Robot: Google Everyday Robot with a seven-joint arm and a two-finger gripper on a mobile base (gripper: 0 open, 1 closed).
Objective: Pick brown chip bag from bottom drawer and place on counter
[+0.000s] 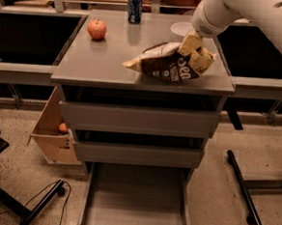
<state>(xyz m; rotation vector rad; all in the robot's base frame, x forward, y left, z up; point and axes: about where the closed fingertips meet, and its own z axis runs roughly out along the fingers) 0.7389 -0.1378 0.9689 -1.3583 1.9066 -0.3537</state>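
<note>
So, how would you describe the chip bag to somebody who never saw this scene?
Find the large flat grey counter on top of the drawers. At its front right is a crinkled dark-brown and tan chip bag, the robot's tool at its upper end. Unlike the round red apple, blue can and white bowl behind it, it is wide and crumpled.

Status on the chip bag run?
Gripper above counter, right side, opening at top of brown chip bag. Bag looks set down near front edge. Bottom drawer open. Bowl close behind.
</note>
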